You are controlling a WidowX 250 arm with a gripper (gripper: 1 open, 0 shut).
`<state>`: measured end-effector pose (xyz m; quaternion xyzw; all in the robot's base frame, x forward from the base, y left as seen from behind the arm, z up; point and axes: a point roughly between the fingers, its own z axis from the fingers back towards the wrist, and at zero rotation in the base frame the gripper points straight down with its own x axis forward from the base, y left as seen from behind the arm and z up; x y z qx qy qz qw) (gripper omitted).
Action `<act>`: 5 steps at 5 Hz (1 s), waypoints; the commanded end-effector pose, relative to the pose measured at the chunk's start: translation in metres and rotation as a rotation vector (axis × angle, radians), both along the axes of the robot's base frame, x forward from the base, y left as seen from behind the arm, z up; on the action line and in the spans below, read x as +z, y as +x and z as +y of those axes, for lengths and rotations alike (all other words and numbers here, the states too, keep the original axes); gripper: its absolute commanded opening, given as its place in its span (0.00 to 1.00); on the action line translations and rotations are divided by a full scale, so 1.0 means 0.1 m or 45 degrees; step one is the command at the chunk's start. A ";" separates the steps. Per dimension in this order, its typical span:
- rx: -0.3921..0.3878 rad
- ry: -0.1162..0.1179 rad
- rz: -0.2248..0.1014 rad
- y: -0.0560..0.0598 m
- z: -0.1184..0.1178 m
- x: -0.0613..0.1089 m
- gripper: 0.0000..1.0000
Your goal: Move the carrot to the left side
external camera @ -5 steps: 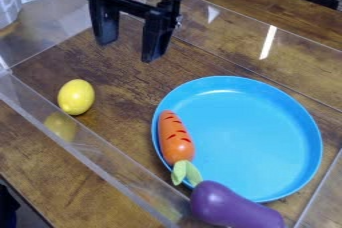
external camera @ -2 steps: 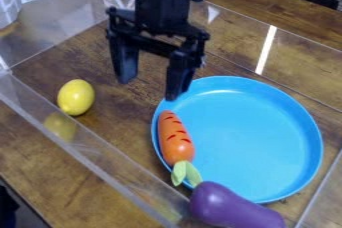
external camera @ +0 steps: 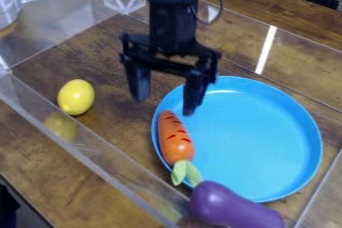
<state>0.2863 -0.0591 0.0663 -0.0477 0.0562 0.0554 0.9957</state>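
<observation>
Wooden boards make up the counter [external camera: 80, 67], brown and glossy with window glare, and a clear plastic wall runs along its near edge. Above it the black claw [external camera: 166, 88] hangs pointing straight down, its two fingers spread wide apart with nothing between them. Just below the claw and a touch nearer to me lies the carrot [external camera: 175, 139], resting on the left rim of the blue plate [external camera: 261, 132], orange body toward the claw and green leafy top pointing away from it, toward the purple eggplant [external camera: 230, 208] at the counter's front edge. Off to one side of the claw, well apart, sits the yellow lemon [external camera: 76, 97] on bare wood. The carrot looks like a light, rigid toy with a smooth, possibly slick skin, so I'd judge it needs little force but could squirt out of a pinch on its tapered tip; the thick orange middle, gripped across its width, seems the safest hold, and the leaves look too flimsy to trust. Compared with a second ago, the claw has come away from the back of the counter, dropped lower and drawn in over the plate's rim, so it now stands almost over the carrot; carrot, lemon, eggplant and plate lie just where they did.
</observation>
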 end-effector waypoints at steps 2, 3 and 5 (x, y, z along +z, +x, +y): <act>0.078 -0.050 -0.074 -0.05 -0.02 -0.31 1.00; 0.044 -0.060 -0.080 0.05 -0.07 -0.33 1.00; 0.027 -0.079 -0.102 0.18 -0.25 -0.34 1.00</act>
